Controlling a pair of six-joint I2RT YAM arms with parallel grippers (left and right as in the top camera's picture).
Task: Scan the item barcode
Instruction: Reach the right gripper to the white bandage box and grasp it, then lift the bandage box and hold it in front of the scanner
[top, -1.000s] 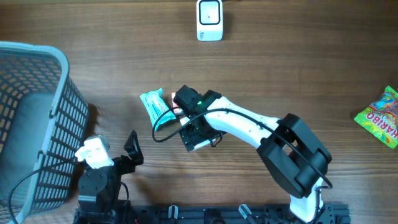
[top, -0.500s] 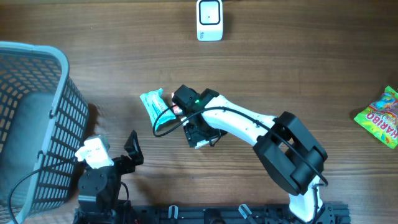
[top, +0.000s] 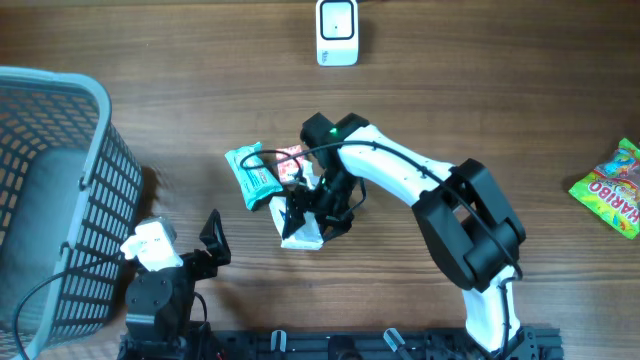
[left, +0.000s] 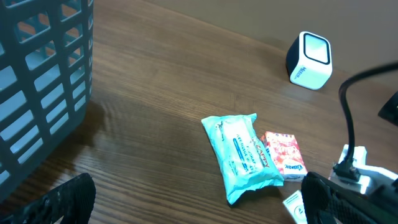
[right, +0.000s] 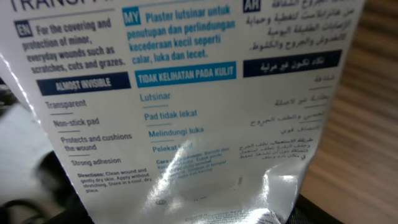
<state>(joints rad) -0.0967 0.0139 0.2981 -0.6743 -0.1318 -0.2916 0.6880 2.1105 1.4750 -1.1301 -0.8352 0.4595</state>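
My right gripper (top: 314, 212) is near the table's middle, shut on a white plaster packet (top: 301, 233) that hangs from its jaws just in front of the other items. In the right wrist view the packet (right: 186, 99) fills the frame, printed side toward the camera, its lower edge crumpled; no barcode shows. The white scanner (top: 337, 32) stands at the far edge, well away. A teal pack (top: 252, 174) and a small red box (top: 291, 160) lie side by side on the wood. My left gripper (top: 213, 240) rests open near the front edge, holding nothing.
A grey mesh basket (top: 95, 170) stands at the left, close to my left arm. A green Haribo bag (top: 612, 190) lies at the far right edge. In the left wrist view the scanner (left: 310, 60) sits beyond the teal pack (left: 241, 154).
The right gripper narrowed onto the white packet, swung round and drew it toward the front. The red box it covered now shows. The left arm stayed still.
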